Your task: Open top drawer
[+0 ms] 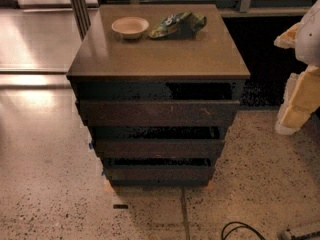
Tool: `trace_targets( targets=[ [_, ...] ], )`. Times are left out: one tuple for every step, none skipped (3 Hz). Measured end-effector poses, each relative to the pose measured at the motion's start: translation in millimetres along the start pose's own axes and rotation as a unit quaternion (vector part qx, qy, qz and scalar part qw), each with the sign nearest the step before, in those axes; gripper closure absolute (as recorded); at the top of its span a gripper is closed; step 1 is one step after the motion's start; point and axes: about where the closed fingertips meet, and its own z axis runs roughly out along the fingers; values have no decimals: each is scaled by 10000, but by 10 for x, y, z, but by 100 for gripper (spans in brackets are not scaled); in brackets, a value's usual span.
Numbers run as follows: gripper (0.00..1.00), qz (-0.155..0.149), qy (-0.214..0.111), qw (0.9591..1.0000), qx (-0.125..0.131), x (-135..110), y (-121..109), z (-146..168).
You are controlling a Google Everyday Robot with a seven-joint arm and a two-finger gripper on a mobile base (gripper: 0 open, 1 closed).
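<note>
Speckled stone flooring point(45, 184) surrounds a dark brown wooden cabinet point(160, 54) that stands in the middle of the camera view, with a dark wall and window base behind it.

Cabinet layout: three handleless drawer fronts are stacked under the flat top. The top drawer point(157, 113) sits directly beneath the top and is the widest front, a plain long panel. The middle drawer point(159, 148) and the bottom drawer point(159, 173) lie below it and are narrower.

Task status: not started, as far as can be judged.
- A dark band separates the top drawer's front from the cabinet top, but none of the drawer's inside shows. The drawer reads as closed, or at most barely out.
- Nothing touches the front panel.

Gripper position: the gripper point(300, 101) is at the right edge of the view, beside the cabinet and well apart from it, higher than the top drawer. It is fully open. It holds nothing that can be seen.

Work left: the approach to the front panel, a hold on its edge, and the whole pull outward.

Items on the cabinet top, toward the back: a crumpled green snack bag point(177, 25) just beside a small pale bowl point(130, 27). Both are clear of the drawer's travel.

Floor item: a black cable point(240, 230) loops near the bottom edge, to the right of the cabinet.
</note>
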Motion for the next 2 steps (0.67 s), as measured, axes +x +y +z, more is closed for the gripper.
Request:
trace_targets(
  targets=[
    [0,0,0,10000,0,0,0,0],
    [0,-20,-157,9999,38,14,23,123]
  ],
)
